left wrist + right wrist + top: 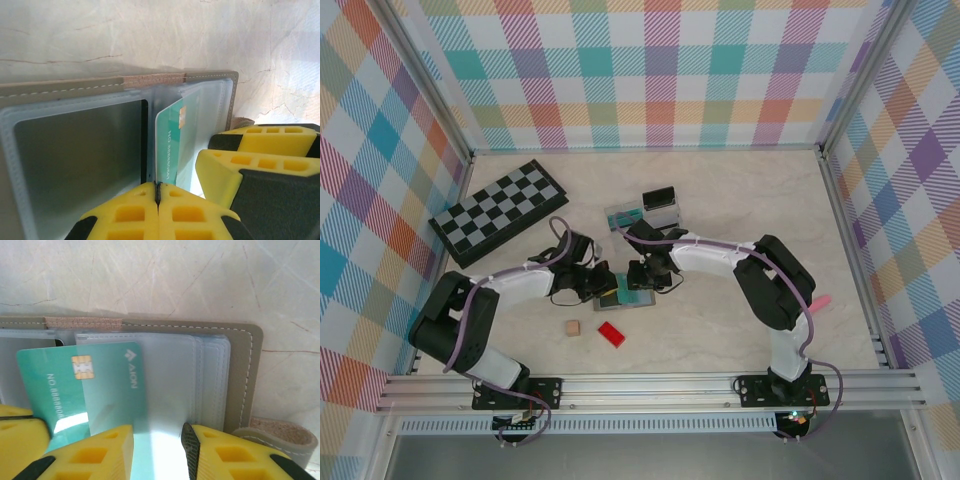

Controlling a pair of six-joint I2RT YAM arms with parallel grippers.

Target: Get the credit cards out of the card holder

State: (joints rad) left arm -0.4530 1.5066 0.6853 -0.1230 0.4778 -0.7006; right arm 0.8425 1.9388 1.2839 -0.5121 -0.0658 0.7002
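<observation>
Wallet: grey fabric card holder [245,370], open, teal card's edge pinched by left gripper [157,195].
Card: teal plastic credit card [55,385], just ahead of right gripper [157,445], fingers parted, empty.

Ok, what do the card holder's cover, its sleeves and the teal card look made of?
Card holder cover: matte olive-grey, white stitching along the edge, so fabric or faux leather; can't tell which. Sleeves: clear soft plastic, the card shows through, with welded seams. Teal card: stiff glossy plastic, gold chip, printed text, bright glare.
</observation>
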